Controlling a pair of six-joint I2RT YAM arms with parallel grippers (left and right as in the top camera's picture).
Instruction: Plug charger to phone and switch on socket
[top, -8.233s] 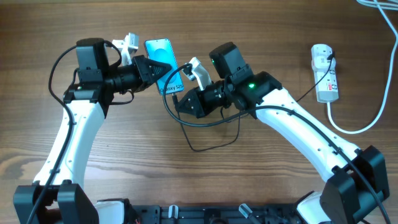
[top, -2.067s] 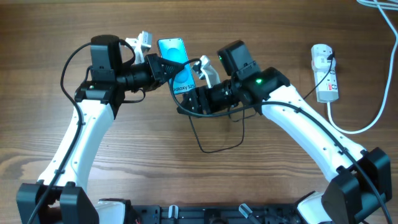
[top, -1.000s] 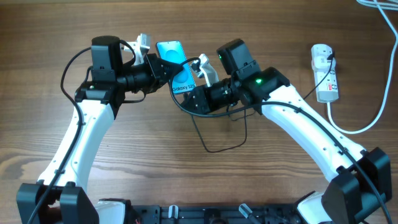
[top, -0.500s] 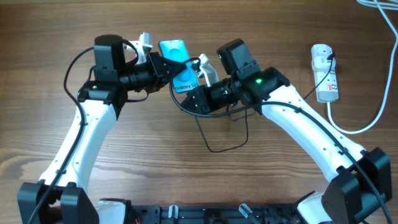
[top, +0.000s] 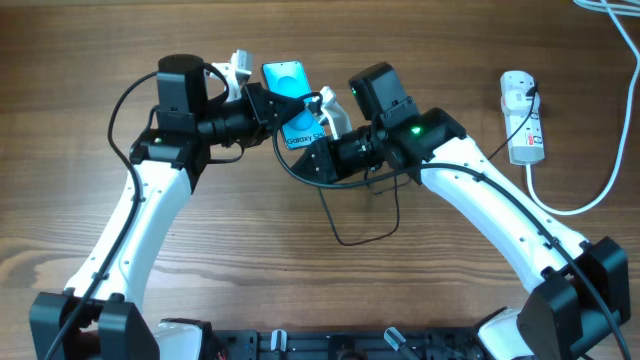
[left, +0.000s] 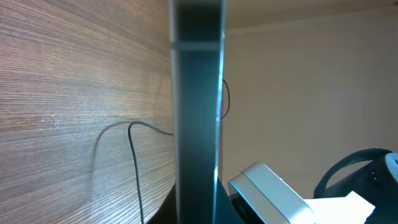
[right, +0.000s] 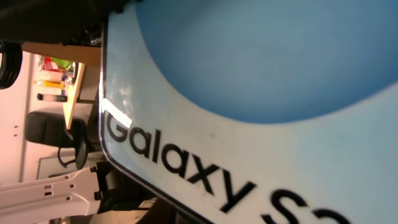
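**Fig.** The left end effector (top: 268, 108) is clamping the phone (top: 293, 110), holding it off the tabletop (top: 300, 300). Whether the right end effector (top: 312, 160), at the phone's lower end, is gripping anything cannot be told. The phone is probably handling as a stiff, slippery, fragile slab, best held across its edges; the limp charger (top: 345, 243), just behind its connector. Only the overhead view is showing the socket (top: 522, 120), well apart; the left wrist view is showing the phone edge-on.

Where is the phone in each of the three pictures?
Overhead: the phone is at the top middle.
Left wrist: seen edge-on, a dark upright strip in the middle.
Right wrist: its blue screen fills most of the picture.
Shared landmark: the thin black charger cable, in overhead and left wrist.
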